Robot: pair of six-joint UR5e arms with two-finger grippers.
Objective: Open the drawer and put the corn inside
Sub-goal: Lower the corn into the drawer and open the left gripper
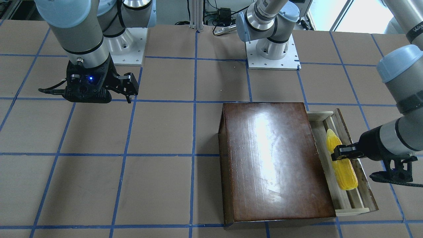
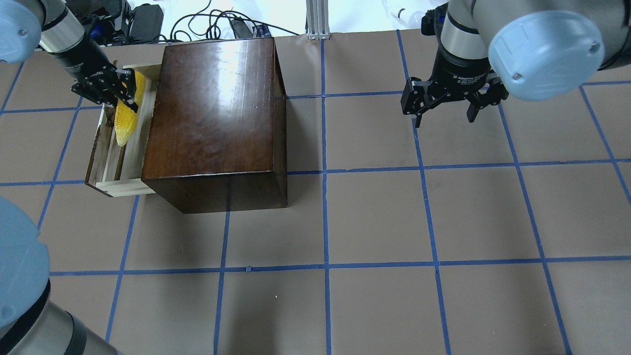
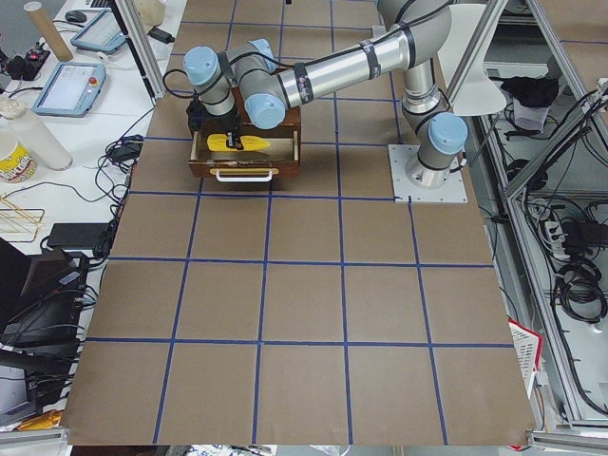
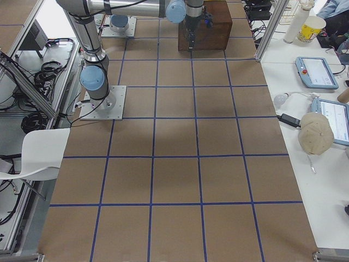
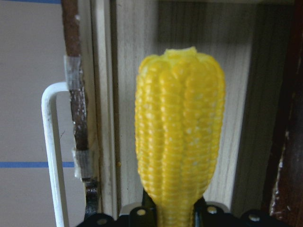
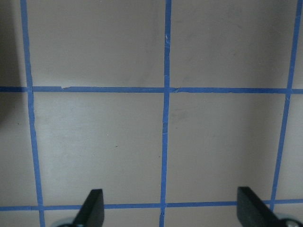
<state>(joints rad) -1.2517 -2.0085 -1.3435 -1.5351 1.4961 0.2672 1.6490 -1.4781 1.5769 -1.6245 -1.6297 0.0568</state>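
**Corn in the open drawer, left claw clamped on it**

Overhead view. The drawer (image 2: 106, 160) stands pulled out at 9 o'clock of the dark box (image 2: 212, 118). The corn (image 2: 125, 123) lies lengthwise within the tray, its tapered end toward 6 o'clock. The left gripper (image 2: 116, 91) is closed around its middle. Cannot tell whether the cob rests on the tray floor. White handle (image 5: 49, 142) on the drawer front. The right gripper (image 2: 443, 108) has its fingers apart, above the table (image 2: 374, 217), well apart at 3 o'clock of the box.

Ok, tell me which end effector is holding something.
The left end effector: it is shut on the corn in the pulled-out drawer. The right end effector hangs open and empty.
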